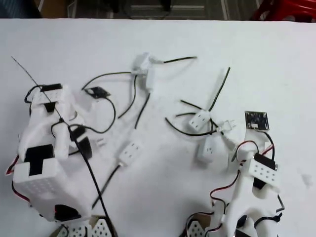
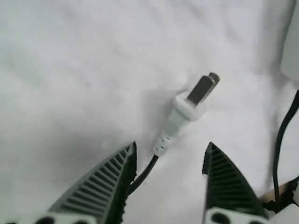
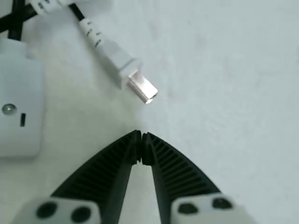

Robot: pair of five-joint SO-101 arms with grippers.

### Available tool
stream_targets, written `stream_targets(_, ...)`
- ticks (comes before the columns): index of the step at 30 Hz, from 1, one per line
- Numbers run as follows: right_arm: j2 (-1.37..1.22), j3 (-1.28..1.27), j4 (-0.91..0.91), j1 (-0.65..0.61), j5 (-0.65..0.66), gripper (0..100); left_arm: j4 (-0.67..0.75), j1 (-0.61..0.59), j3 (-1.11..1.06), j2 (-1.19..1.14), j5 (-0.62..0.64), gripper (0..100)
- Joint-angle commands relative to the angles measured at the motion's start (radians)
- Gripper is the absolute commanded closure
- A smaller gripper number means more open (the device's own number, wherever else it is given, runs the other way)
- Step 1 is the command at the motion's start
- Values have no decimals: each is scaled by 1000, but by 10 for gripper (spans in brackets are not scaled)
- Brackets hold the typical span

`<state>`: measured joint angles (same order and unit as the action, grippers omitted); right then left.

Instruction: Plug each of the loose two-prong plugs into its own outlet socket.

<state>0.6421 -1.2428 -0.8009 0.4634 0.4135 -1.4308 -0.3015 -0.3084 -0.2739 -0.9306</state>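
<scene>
— How do the left jaws stand?
— Wide apart, holding nothing. A white plug (image 2: 187,109) lies on the worktop (image 2: 70,70) just ahead of the gap, with its cord running back between them. Its prongs are flat side on, one just behind the other.
— And the right jaws?
— Tips pressed together, empty. Another plug (image 3: 124,70) lies just ahead, beside a socket block (image 3: 18,112) cut off at the edge.
— From above?
— Loose socket blocks (image 1: 130,152) lie among black cords (image 1: 180,59).

White tbl (image 1: 276,49), red chair (image 1: 291,7) behind
</scene>
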Motion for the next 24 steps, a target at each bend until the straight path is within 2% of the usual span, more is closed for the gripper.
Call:
stream_targets(1,1,3,12,-4,5,974,44,25,0,59,8,762)
stream_targets(12,1,3,13,-4,5,974,72,162,-6,58,9,762)
stream_targets(17,1,3,13,-4,5,974,137,186,-25,31,9,762)
stream_targets(24,1,3,13,-4,5,974,25,163,83,-58,8,762)
